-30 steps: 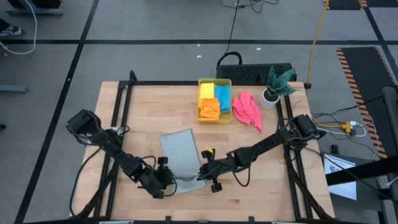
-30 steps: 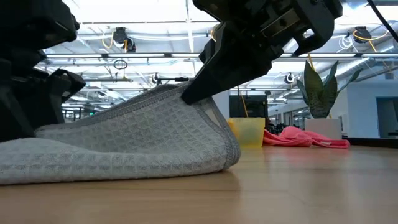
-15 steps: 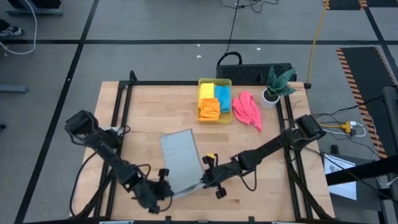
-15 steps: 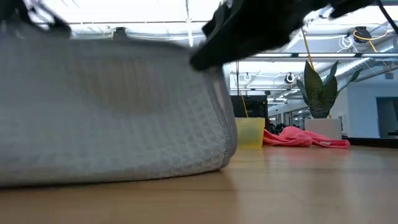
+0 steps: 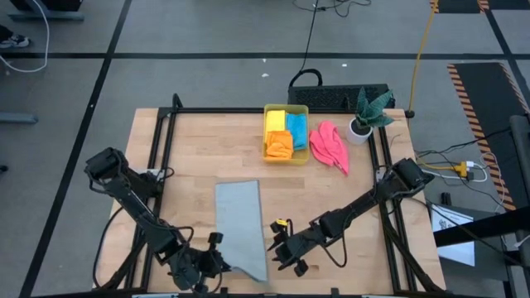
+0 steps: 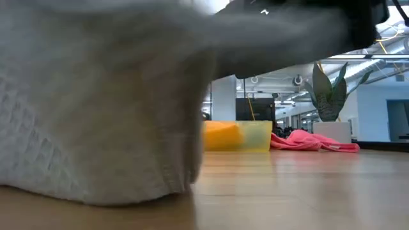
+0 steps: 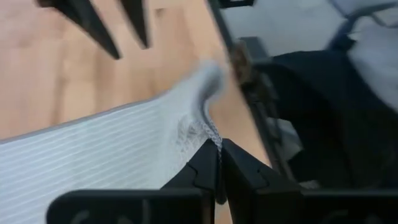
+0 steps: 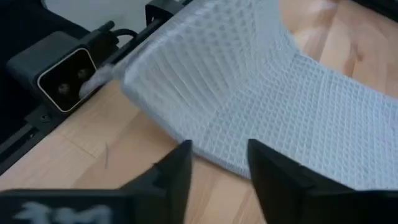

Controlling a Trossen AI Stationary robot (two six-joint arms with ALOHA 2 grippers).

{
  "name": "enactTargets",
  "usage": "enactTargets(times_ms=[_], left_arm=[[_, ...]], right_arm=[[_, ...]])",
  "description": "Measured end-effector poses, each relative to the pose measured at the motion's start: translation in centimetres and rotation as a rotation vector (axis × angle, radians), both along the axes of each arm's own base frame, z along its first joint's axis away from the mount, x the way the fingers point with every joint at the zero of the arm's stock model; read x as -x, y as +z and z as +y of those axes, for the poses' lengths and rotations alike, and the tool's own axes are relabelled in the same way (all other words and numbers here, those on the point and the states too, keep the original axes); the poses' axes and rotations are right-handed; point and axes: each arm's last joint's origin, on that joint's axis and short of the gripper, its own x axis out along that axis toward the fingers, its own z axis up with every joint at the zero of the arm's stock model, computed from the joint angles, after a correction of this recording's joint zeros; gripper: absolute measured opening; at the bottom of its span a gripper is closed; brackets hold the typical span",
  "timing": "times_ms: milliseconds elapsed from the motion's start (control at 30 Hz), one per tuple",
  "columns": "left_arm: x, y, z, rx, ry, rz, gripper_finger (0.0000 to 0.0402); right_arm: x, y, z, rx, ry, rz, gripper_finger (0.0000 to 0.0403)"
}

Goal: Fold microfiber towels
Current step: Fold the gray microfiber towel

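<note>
Light grey waffle-weave microfiber towel [image 5: 240,222] spread on the wooden table [image 5: 190,149] near its front edge. Left gripper [image 7: 217,167] clenched on one front corner (fabric pinched between the fingertips). Right gripper [image 8: 217,163] released, fingers apart, just beside the towel's edge, not touching.

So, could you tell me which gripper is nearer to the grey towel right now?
Left. The left gripper is shut on the grey towel at its near corner, while the right gripper is open, just beside the towel's right edge.
</note>
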Motion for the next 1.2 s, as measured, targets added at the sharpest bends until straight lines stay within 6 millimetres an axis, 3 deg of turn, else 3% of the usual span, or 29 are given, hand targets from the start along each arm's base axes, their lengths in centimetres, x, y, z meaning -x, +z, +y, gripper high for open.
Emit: enactTargets(times_ms=[167,300,567,700,833,1067,1200], left_arm=[[-0.5,-0.2,0.8,-0.009,0.113,0.004,0.0008],[-1.1,-0.2,1.6,-0.009,0.217,-0.02,0.0012],[-2.3,-0.4,3.5,-0.029,0.359,-0.03,0.0016],[-2.5,-0.6,4.0,-0.053,0.375,-0.011,0.0006],[-2.7,-0.6,4.3,-0.054,0.387,-0.009,0.0022],[-2.8,-0.8,4.8,-0.071,0.41,0.016,0.0007],[-2.8,-0.8,4.9,-0.068,0.423,0.022,0.0015]], right_arm=[[0.4,0.1,0.9,-0.007,0.024,-0.019,0.0218],[0.8,0.3,1.8,-0.005,0.008,-0.045,0.0251],[1.1,0.6,2.4,0.039,-0.161,-0.127,0.0251],[0.9,-0.5,2.5,0.024,-0.182,-0.105,0.0248],[1.2,-1.1,2.8,-0.001,-0.205,-0.061,0.0249],[2.4,1.0,2.4,-0.066,-0.26,-0.002,0.028],[2.2,0.9,2.8,-0.17,-0.27,0.013,0.0295]])
